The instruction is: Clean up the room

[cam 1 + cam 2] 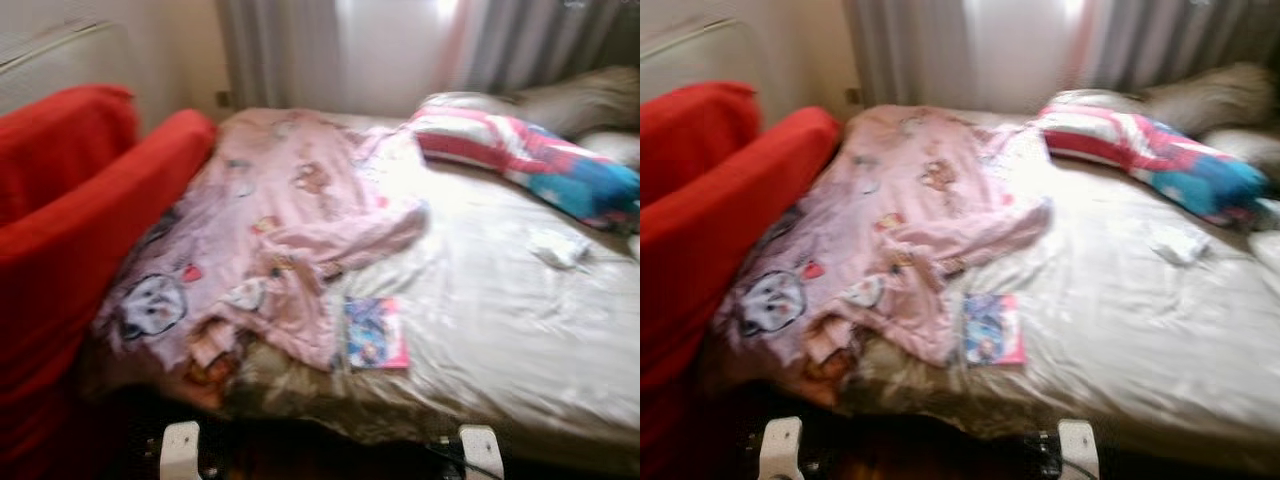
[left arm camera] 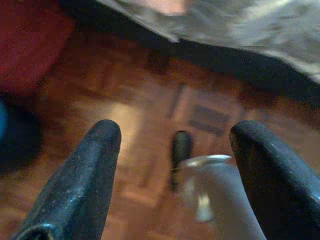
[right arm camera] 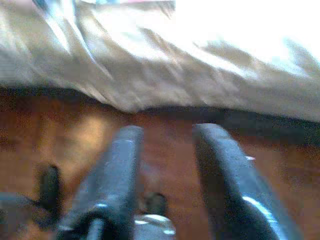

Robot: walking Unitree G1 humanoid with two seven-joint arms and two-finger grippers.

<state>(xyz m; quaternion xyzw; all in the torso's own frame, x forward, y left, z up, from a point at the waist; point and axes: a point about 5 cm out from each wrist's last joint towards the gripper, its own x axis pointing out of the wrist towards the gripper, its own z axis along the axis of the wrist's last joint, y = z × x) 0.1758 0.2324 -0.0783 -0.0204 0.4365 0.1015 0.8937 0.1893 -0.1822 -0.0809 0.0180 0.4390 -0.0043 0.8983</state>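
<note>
Blurred frames. Bed [image 1: 520, 340] with beige sheet ahead. Pink blanket [image 1: 290, 220] heaped across bed's left half, edge against red sofa [image 1: 70, 230]. Book [image 1: 375, 333] flat near bed's front edge, just right of blanket. Striped pillow [image 1: 520, 155] at far right, small white item [image 1: 558, 247] near it. Curtains [image 1: 300, 50] behind. Left gripper [image 2: 175, 165] high over wood floor [image 2: 125, 115], jaws wide, holding nothing. Right gripper [image 3: 165, 170] over floor by bed edge, jaws narrow, holding nothing. Both well short of book.

Bed [image 1: 520, 340] ahead; armchair [image 1: 70, 230] touching its left side. Blanket [image 1: 270, 230] on bed's left half, booklet [image 1: 375, 332] just right of it nr front edge. Pillows [image 1: 530, 150] back right, curtains [image 1: 300, 50] behind.
</note>
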